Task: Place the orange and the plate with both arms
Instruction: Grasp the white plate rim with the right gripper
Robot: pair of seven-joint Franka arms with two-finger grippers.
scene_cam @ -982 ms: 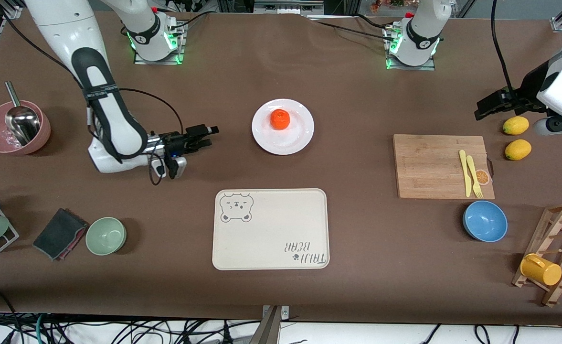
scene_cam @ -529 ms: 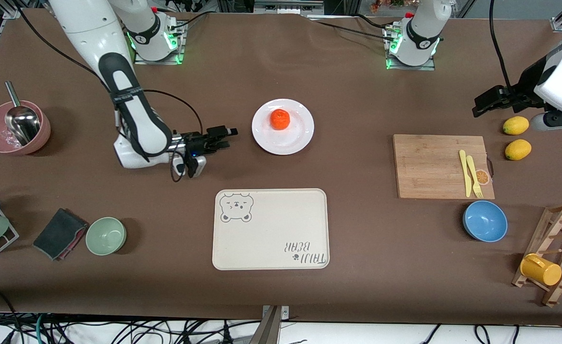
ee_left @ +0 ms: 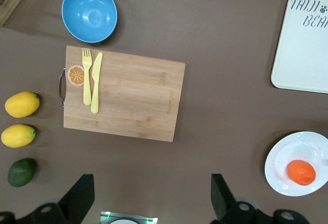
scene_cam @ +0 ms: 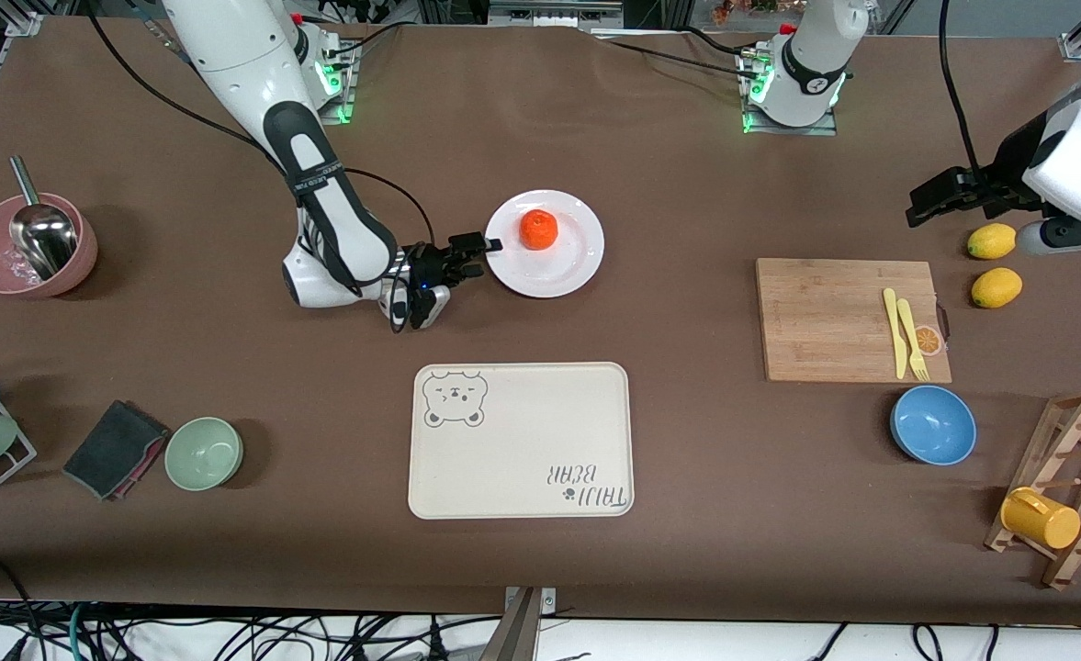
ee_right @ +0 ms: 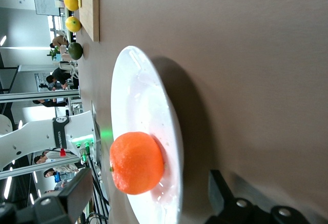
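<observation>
Orange: the orange (scene_cam: 538,229) sits on the plate (scene_cam: 569,272), a bit off-centre toward the robots' bases, nothing touching it.
Plate: flat on the tabletop (scene_cam: 687,514), farther from the front camera than the bear tray (scene_cam: 522,477), which is empty.
Right hand: the right hand (scene_cam: 474,253) is low at the plate's rim on the right arm's end, fingers spread wide, holding nothing. Looks like it's lining up to pinch the rim.
Left hand: the left hand (scene_cam: 924,204) waits up high over the lemons (scene_cam: 993,240) near the cutting board (scene_cam: 834,317), fingers wide too, empty.
Risk 1: if the lower finger doesn't slide under the rim, it'll probably just shove the plate across the tabletop.
Risk 2: a one-sided rim grip could tilt the plate on the lift, and that round orange would likely roll straight off.
Risk 3: glossy rim, so a slip seems possible.
</observation>
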